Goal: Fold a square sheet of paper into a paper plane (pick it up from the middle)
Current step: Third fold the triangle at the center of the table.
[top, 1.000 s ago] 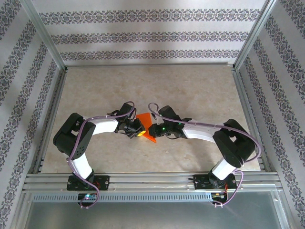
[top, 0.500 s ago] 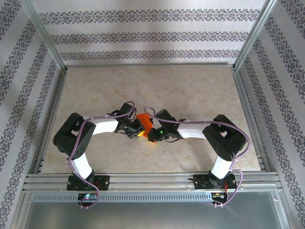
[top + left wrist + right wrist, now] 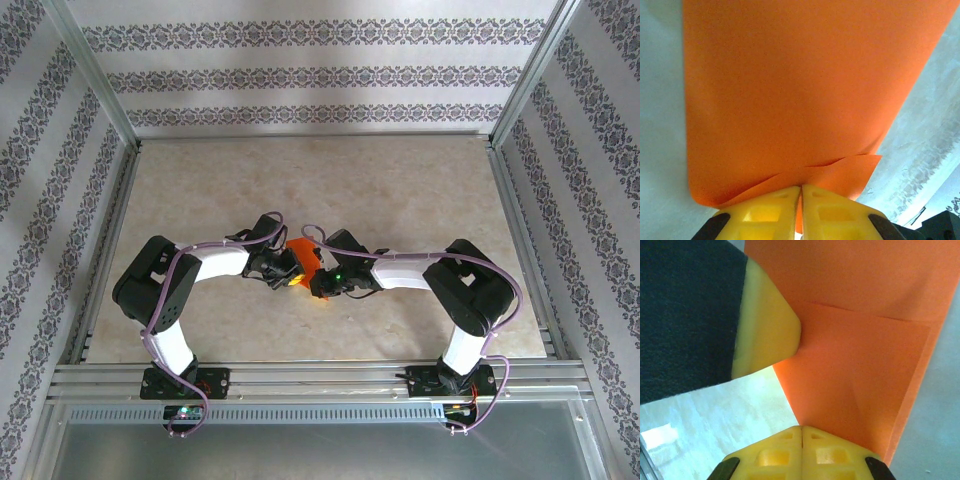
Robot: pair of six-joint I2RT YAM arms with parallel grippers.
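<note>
The square sheet of paper [image 3: 305, 257] is bright orange-red and partly folded, held just above the table's middle between both arms. In the left wrist view the paper [image 3: 790, 90] shows two overlapping layers, and my left gripper [image 3: 801, 194] is shut on its near edge. My right gripper [image 3: 801, 434] is shut on a lower corner of the paper [image 3: 860, 375], where a crease runs across it. A yellow finger [image 3: 765, 332] of the left gripper touches the sheet's side. From above, the left gripper [image 3: 290, 275] and right gripper [image 3: 319, 284] nearly touch. A finished paper plane is out of view.
The beige marbled tabletop [image 3: 400, 190] stretches behind and to both sides of the arms. Aluminium rails [image 3: 320, 378] border it at the near edge and the sides, with patterned walls beyond.
The right arm has drawn in to the left, toward the left gripper. The paper is now covered more by the right gripper. The left arm has stayed put.
</note>
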